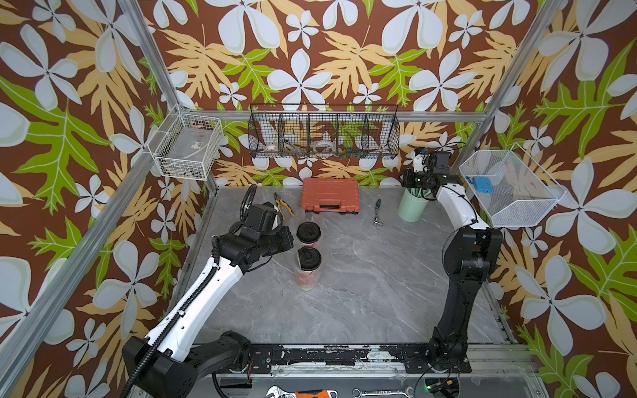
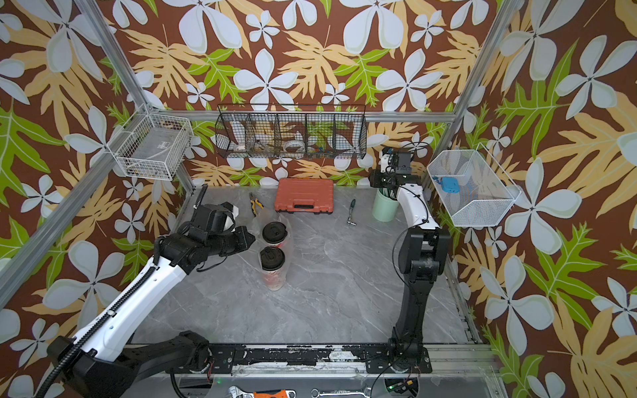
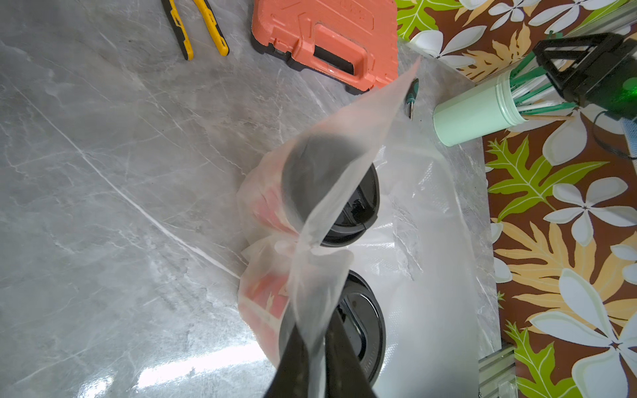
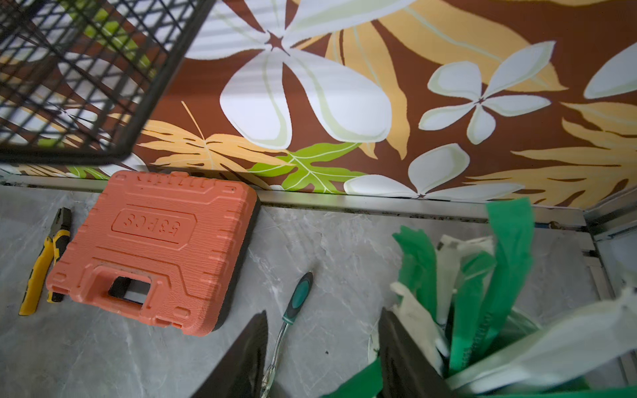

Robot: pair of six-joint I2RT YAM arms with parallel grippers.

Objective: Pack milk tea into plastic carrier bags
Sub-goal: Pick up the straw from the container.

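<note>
Left of the worktop's (image 1: pixel 379 293) middle, the left gripper (image 3: pixel 313 332) pinches carrier bag film (image 3: pixel 348 144) above the milk tea cups (image 1: pixel 309 259), probably gathering its mouth, while the right gripper (image 4: pixel 324 344) gapes at the straw cup (image 1: pixel 412 208).

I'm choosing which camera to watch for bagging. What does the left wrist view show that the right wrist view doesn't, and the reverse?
Only the left wrist view: two red paper cups with black domed lids, and the thin clear film bag pinched in the shut left hand. Only the right wrist view: the black wire basket against the wall. Both: the orange plastic tool case, yellow-handled pliers, green-handled ratchet, green and white wrapped straws, the open right hand beside them, and the grey marble tabletop.
</note>
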